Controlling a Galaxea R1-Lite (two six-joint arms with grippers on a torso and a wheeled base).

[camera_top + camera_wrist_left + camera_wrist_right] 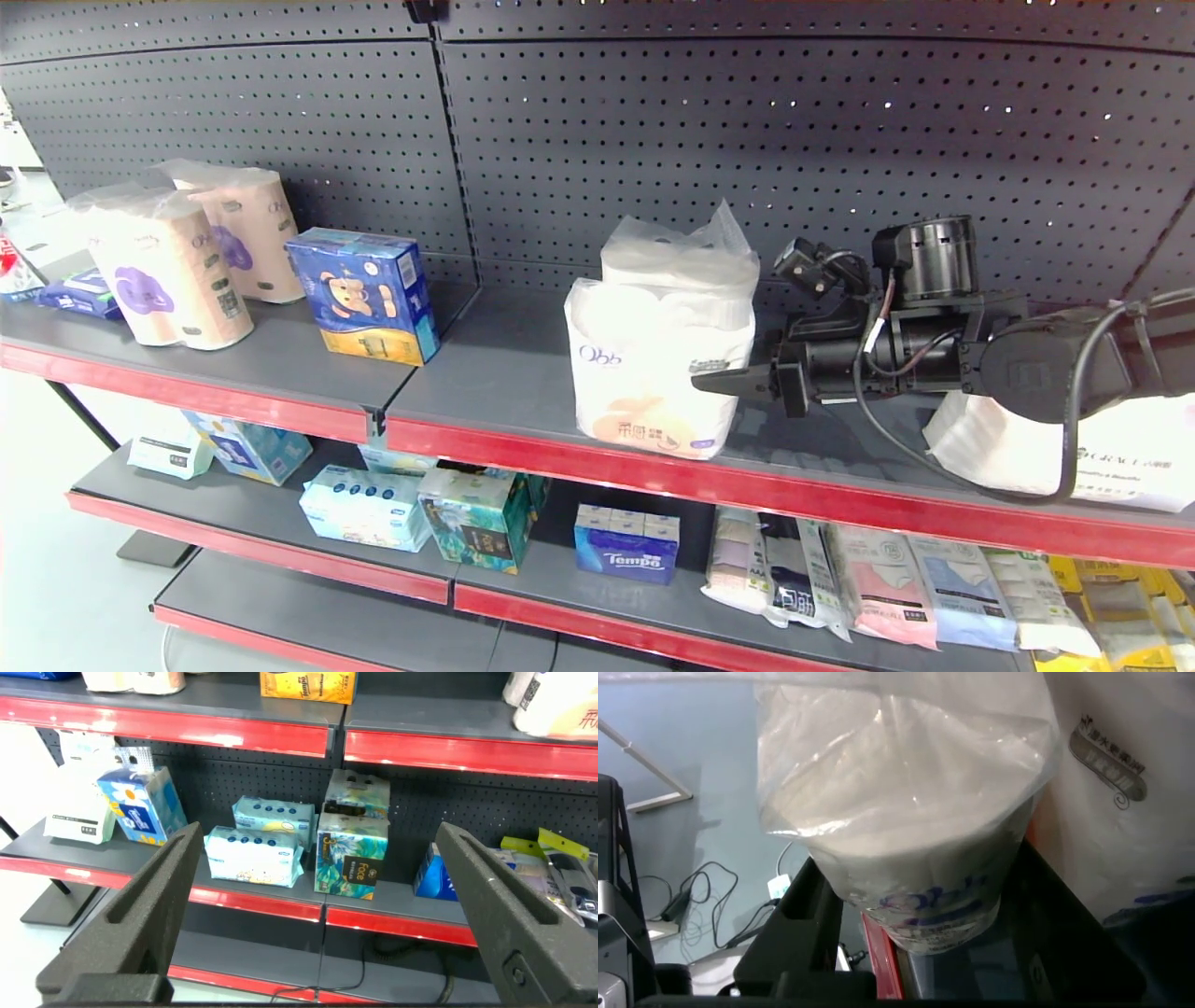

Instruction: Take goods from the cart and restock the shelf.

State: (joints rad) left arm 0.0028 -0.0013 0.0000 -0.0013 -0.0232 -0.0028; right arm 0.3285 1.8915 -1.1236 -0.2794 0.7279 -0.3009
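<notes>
At the front edge of the top shelf, the right claw is closed on the pack. The right wrist view shows a jaw against each side of the film. The pack stands upright with its base on the shelf, close to the red lip.

Step in hand, as judged: seat and release.
1. Slide the pack back from the lip before release, as it appears to sit far forward.
2. Open both jaws evenly so the soft film is not dragged to one side.
3. Withdraw along the arm's own line and keep clear of the white bag lying beneath the arm.
4. Confirm the pack stays upright, because it is tall and soft and may tip.

The left claw hangs spread and empty, facing the lower shelf.

Count, top shelf:
- one pack in the claw
- two more white packs
- one blue box
- two roll packs

Count, lower shelf:
- two tissue packs
- two green boxes, one behind the other
</notes>
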